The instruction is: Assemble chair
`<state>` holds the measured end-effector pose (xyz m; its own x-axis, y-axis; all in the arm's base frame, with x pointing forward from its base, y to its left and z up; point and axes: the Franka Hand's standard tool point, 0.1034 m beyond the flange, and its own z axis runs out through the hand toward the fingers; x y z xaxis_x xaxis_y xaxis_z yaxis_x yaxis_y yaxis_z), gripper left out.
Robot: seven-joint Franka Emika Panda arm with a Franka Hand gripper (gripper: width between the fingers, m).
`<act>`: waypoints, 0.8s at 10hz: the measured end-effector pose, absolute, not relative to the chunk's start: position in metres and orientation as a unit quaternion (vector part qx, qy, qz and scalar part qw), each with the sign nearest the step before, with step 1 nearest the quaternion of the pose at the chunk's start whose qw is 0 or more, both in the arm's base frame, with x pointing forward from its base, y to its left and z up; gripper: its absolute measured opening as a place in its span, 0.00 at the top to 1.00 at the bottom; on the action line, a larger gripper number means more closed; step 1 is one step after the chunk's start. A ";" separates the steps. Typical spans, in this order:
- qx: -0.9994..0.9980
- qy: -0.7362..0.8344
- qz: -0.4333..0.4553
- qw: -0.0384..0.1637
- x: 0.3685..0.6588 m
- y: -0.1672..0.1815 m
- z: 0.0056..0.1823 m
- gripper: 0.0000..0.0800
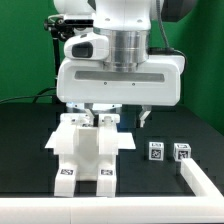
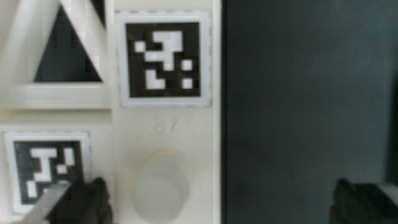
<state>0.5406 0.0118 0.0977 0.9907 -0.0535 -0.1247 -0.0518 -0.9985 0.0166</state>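
Claw [image 2: 222, 200]: jaws wide apart, gripping nothing. One fingertip [image 2: 75, 203] hangs over the part, the other over bare table. Right below, centre-left in the exterior view on the black tabletop [image 1: 25, 130]: chunky white plastic chair assembly with square black-and-white tags [image 1: 85, 150], legs and flat panels joined. My call: lift straight up without nudging it sideways. Farther off: two small tagged white blocks [image 1: 155, 151].

Chunky white plastic chair assembly [image 1: 88, 150] on the black table [image 1: 25, 150], toward the exterior view's left, two small white tagged plastic blocks [image 1: 156, 151] [image 1: 181, 152] side by side to its right, white L-shaped border rail [image 1: 200, 182] before them.
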 end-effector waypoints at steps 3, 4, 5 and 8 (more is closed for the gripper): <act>0.998 -0.026 -0.063 0.007 0.541 0.012 0.098 0.19; 0.998 -0.026 -0.063 0.007 0.541 0.012 0.098 0.19; 0.998 -0.026 -0.063 0.007 0.541 0.012 0.098 0.19; 0.998 -0.026 -0.063 0.007 0.541 0.012 0.098 0.19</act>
